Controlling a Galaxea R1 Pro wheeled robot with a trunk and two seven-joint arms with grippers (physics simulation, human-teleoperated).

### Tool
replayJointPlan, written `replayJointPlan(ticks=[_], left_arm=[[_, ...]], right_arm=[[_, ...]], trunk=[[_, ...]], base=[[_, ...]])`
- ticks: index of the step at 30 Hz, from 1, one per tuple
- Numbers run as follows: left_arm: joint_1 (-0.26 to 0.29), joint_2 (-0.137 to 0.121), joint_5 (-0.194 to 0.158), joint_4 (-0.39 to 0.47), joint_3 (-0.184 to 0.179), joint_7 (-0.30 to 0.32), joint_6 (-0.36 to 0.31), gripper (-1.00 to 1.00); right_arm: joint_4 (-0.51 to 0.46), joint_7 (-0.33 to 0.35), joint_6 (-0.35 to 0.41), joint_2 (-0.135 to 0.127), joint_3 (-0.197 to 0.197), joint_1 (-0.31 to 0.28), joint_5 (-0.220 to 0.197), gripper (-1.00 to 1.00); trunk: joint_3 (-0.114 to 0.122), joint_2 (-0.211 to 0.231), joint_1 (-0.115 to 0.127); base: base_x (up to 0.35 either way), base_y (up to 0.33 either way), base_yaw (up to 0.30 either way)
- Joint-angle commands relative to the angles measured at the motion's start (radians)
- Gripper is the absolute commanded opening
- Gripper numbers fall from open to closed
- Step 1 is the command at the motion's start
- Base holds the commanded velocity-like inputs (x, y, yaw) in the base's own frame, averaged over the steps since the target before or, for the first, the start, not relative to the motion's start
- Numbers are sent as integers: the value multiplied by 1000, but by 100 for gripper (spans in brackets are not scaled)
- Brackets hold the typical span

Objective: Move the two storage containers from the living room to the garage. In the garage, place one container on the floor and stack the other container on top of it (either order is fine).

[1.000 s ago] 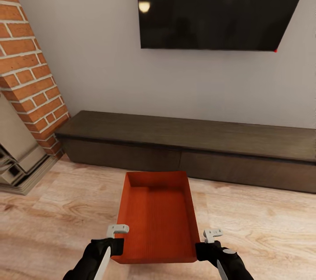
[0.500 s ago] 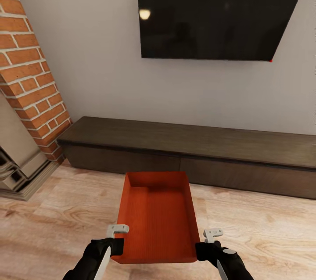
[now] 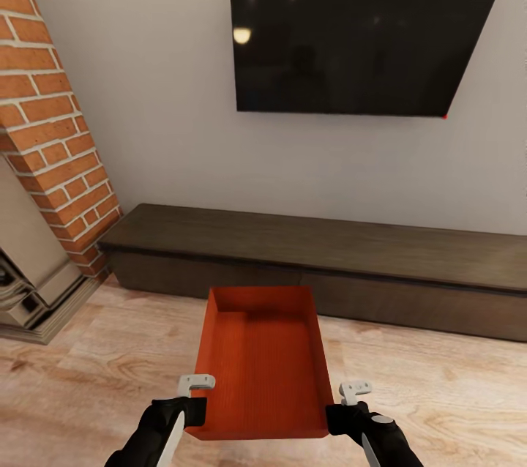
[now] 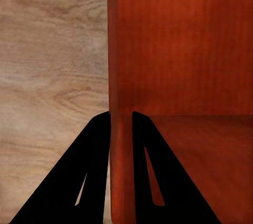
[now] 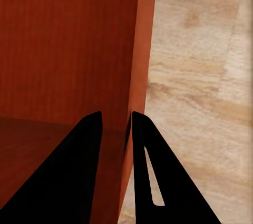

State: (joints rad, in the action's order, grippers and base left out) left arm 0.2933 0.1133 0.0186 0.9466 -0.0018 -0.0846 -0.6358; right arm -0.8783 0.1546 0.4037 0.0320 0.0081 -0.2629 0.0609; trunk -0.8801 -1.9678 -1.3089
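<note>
Now I carry one storage container [image 3: 260, 361] in front of the dark low cabinet [image 3: 315, 258], above the wood floor [image 3: 88, 364]. The left gripper [image 4: 120, 129] and the right gripper [image 5: 116, 124] each have their jaws pinched shut on a thin side wall near my end. I judge it light and stiff — but the smooth walls may slip, so I keep the hold level.

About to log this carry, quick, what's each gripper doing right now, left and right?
Left gripper: shut on the storage container, clamping its left wall.
Right gripper: shut on the same storage container, clamping its right wall.
</note>
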Motion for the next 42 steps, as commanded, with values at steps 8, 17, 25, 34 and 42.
replayJointPlan(ticks=[8, 17, 25, 34, 42], left_arm=[[1, 0, 1, 4, 5, -3, -5, -100], [1, 0, 1, 4, 5, -3, -6, -100], [1, 0, 1, 3, 5, -3, -5, -100], [1, 0, 1, 4, 5, -3, -6, -100], [1, 0, 1, 4, 5, -3, -6, -100]], right_arm=[[-1, 9, 7, 0, 1, 1, -9, -100], [-1, 9, 7, 0, 1, 1, -9, -100], [-1, 9, 4, 0, 1, 1, -6, -100], [-1, 11, 3, 0, -1, 1, -6, -100], [-1, 8, 1, 0, 0, 1, -1, -100]], trunk=[[37, 56, 31], [80, 119, 65], [118, 175, 96], [161, 238, 131], [199, 294, 161]], base=[[0, 0, 0], [0, 0, 0], [0, 0, 0], [0, 0, 0], [0, 0, 0]])
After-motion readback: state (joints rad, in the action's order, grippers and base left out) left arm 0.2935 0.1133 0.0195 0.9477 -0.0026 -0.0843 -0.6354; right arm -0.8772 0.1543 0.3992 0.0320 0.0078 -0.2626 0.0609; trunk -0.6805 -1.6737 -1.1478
